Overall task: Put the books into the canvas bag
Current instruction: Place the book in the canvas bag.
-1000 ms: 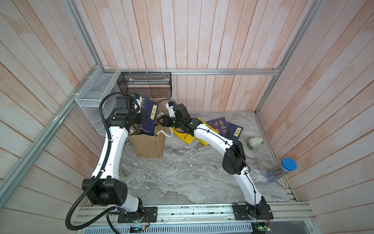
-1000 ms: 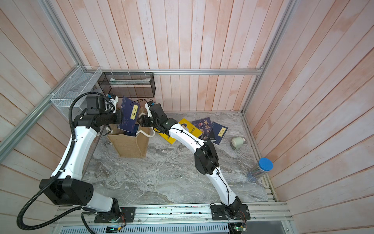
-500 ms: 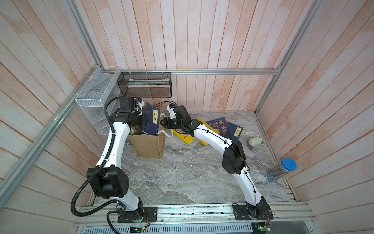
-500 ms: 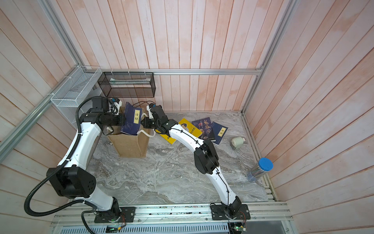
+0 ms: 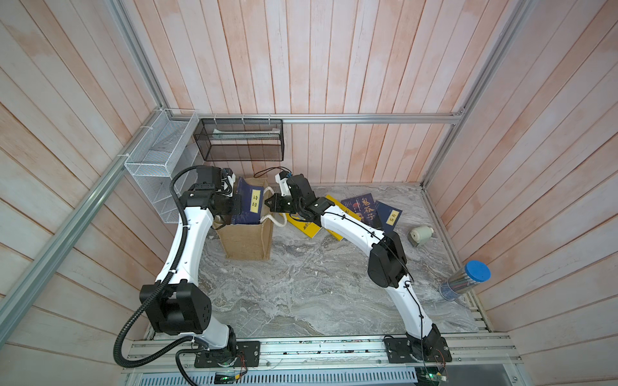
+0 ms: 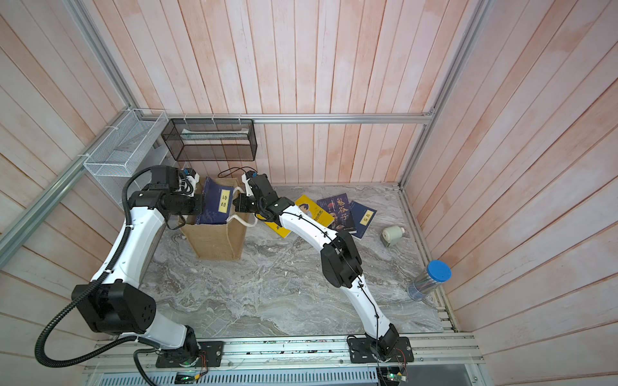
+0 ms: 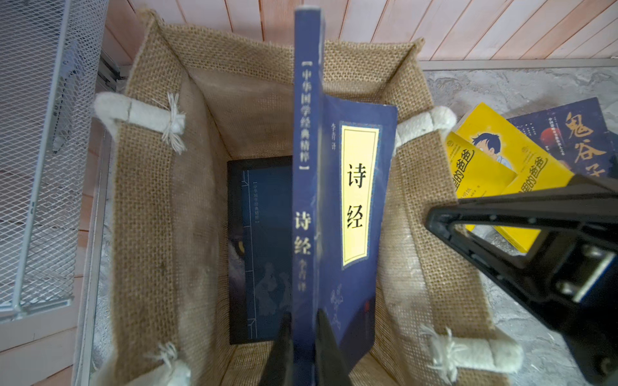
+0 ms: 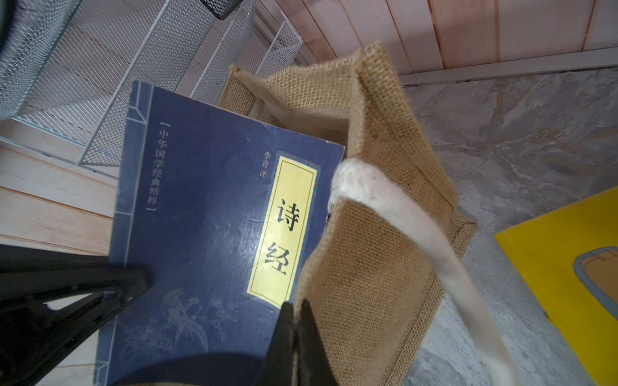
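A thin navy paperback [image 7: 354, 217] with a yellow label is being pinched by its spine in the left gripper [image 7: 302, 320], upright, partly inside the boxy tan burlap bag [image 7: 147, 217], whose coarse rim is being pinched by the right gripper [image 8: 296, 312].

"诗经" on navy book [image 7: 354, 214] label and spine, "中华国学经典精粹" on spine, "鬼谷子" on dark book [image 5: 363, 210]

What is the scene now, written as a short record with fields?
left pincer: shut on the spine of the navy book
navy book: upright, partly inside the canvas bag
right pincer: shut on the bag's rim by a rope handle
inside bag: one dark book at the bottom
on table: two yellow books, one black book, one blue book
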{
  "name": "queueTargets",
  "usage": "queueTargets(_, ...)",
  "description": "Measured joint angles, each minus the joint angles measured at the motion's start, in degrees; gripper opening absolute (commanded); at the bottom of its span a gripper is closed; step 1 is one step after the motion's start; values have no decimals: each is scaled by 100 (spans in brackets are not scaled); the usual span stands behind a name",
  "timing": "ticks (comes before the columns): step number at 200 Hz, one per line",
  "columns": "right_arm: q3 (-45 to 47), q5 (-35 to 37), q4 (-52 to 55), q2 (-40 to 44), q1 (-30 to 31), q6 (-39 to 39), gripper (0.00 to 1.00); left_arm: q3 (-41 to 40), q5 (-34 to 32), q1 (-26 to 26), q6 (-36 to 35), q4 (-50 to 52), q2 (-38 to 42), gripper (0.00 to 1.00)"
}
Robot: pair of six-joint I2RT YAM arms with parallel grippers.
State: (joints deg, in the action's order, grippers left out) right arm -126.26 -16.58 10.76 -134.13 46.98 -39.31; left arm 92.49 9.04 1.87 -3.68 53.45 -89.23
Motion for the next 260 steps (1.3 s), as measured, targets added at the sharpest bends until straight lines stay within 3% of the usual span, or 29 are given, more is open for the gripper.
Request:
queueTargets(49, 2, 31, 20, 35, 24, 15, 0, 7, 131, 0, 2, 131, -96, 0)
queueTargets(98, 2, 90, 22, 39, 39, 37, 0, 4, -758, -4, 61, 334, -258, 0)
queueTargets(138, 4, 96, 17, 39, 57, 44, 0, 4, -271, -4, 20, 326, -260, 0)
queueTargets(173, 7, 111, 17, 39, 57, 59, 0, 7, 562, -2, -15, 315, -343, 0)
queueTargets(211, 7, 138, 20, 42, 61, 101, 2, 11, 723, 44, -20, 310, -643, 0)
queueTargets(245, 7, 155, 20, 42, 61, 140, 6, 11, 573, 133, -20, 258, -883, 14)
queueTargets(260, 9, 155, 20, 42, 61, 144, 8, 33, 363, 140, -35, 229, -914, 32)
